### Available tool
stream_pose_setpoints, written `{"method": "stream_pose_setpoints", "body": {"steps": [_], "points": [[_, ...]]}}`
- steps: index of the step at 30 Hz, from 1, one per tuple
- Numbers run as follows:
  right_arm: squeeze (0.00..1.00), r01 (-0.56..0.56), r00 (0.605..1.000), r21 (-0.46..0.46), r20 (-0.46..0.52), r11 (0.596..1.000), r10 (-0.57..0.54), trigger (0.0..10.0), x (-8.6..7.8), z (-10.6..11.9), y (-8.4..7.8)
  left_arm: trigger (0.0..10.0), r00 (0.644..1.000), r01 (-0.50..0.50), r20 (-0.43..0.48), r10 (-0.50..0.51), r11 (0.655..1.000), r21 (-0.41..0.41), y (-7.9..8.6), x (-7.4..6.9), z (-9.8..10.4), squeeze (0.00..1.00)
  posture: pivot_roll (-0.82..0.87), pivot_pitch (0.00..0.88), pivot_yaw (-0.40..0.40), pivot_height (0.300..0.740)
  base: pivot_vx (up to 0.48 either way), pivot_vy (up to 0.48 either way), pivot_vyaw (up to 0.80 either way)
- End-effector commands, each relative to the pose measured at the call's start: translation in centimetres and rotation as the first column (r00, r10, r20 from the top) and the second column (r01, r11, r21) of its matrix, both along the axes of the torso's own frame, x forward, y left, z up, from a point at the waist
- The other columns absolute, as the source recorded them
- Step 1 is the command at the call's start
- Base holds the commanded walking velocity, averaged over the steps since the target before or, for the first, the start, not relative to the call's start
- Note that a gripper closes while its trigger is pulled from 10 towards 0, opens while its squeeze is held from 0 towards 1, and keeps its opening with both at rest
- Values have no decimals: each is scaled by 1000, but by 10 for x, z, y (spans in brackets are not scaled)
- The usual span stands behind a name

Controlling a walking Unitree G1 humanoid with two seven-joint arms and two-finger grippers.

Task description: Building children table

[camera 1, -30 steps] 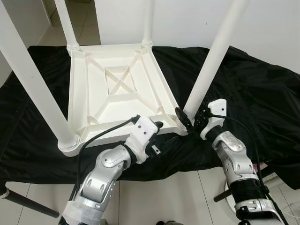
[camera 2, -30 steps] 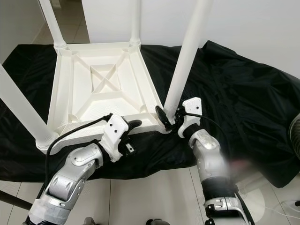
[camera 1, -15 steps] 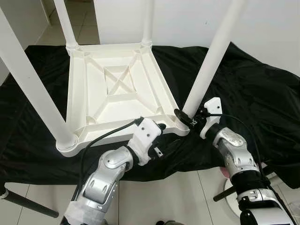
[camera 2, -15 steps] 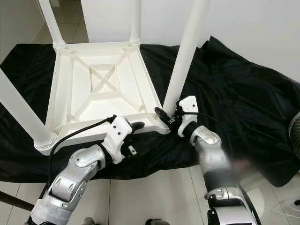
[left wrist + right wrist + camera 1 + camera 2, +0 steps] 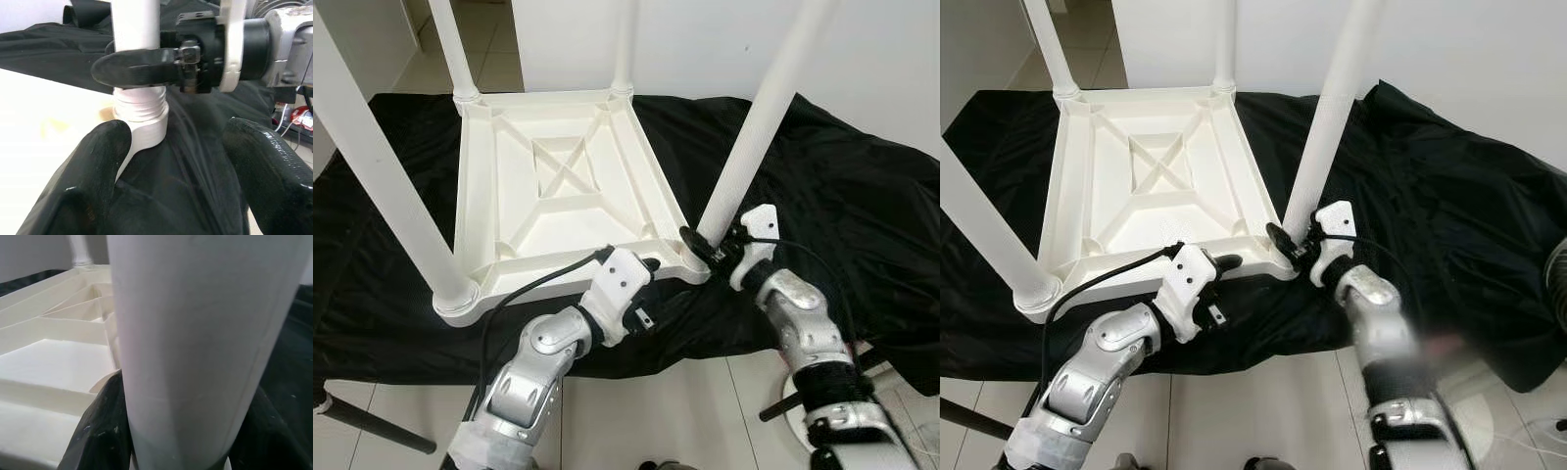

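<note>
Right hand (image 5: pixel 705 246) clamps the near-right leg (image 5: pixel 751 139) at its base, where it threads into the upturned white table (image 5: pixel 558 186) on the black-draped bench (image 5: pixel 862 196); left hand (image 5: pixel 649 264), fingers spread and empty, sits alongside. We should turn squarely, keeping the leg upright.

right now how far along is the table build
Nearly done: the white plastic tabletop lies upside down on the black cloth with four white round legs standing. In hand: the right hand grips the near-right leg at its threaded base; the left hand rests open at the rim. Left: seat it, flip the table.
</note>
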State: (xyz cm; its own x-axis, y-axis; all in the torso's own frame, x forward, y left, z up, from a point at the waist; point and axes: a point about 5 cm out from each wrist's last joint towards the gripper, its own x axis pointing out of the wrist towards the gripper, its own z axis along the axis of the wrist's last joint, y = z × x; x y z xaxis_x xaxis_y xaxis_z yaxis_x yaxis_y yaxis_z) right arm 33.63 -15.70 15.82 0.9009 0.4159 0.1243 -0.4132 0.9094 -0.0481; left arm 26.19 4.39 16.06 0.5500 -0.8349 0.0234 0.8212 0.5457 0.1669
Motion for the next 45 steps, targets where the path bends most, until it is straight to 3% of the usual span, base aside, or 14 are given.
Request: {"method": "stream_pose_setpoints", "body": {"steps": [1,6,8,10,13,15,19,23,24,36,41,42,45], "points": [[0,80,996,11,-47,997,-79,10000,-2,-7,-5,10000,998,-63,6,63,998,3,0,2,-2,0,-51,91,-46,740,0,0,0],[0,262,961,75,-113,962,-253,10000,-8,-13,7,10000,998,-65,8,65,998,-1,0,3,-2,0,-55,92,-44,740,0,0,0],[0,262,961,75,-113,962,-253,10000,-8,-13,7,10000,998,-65,8,65,998,-1,0,3,-2,0,-55,92,-44,740,0,0,0],[0,361,928,87,-133,928,-349,10000,-15,-16,18,10000,997,-76,9,76,997,-5,2,5,-1,0,-53,92,-48,740,0,0,0],[0,397,912,94,-148,913,-382,10000,-17,-18,22,10000,997,-80,9,80,997,-5,2,6,-1,0,-53,92,-48,740,0,0,0],[0,466,879,99,-165,879,-447,10000,-23,-19,32,10000,996,-90,11,91,996,-7,3,7,-1,0,-49,91,-55,740,0,0,0],[0,497,862,104,-172,861,-477,10000,-25,-18,38,10000,995,-97,12,97,995,-8,4,8,-1,0,-46,91,-57,740,0,0,0],[0,468,880,126,-158,875,-448,10000,-26,-12,43,10000,995,-101,11,102,995,-12,4,8,-1,0,-47,85,-59,740,0,0,0],[1000,462,884,134,-150,877,-443,10000,-26,-9,41,10000,995,-101,13,101,995,-11,4,8,-1,0,-46,82,-59,740,0,0,0],[1000,376,926,174,-93,910,-365,10000,-30,-2,26,10000,994,-107,18,107,994,-14,4,9,0,0,-43,77,-64,740,0,0,0],[1000,232,973,113,-41,966,-229,10000,-31,-4,11,10000,994,-109,18,109,994,-13,5,8,0,0,-46,78,-59,740,0,0,0],[0,171,985,70,-15,983,-171,10000,-29,-3,5,10000,994,-107,18,107,994,-13,4,8,0,0,-46,78,-59,740,0,0,0],[0,136,991,41,0,990,-136,10000,-27,-3,1,10000,994,-106,18,106,994,-13,4,8,0,0,-46,78,-59,740,0,0,0]]}}
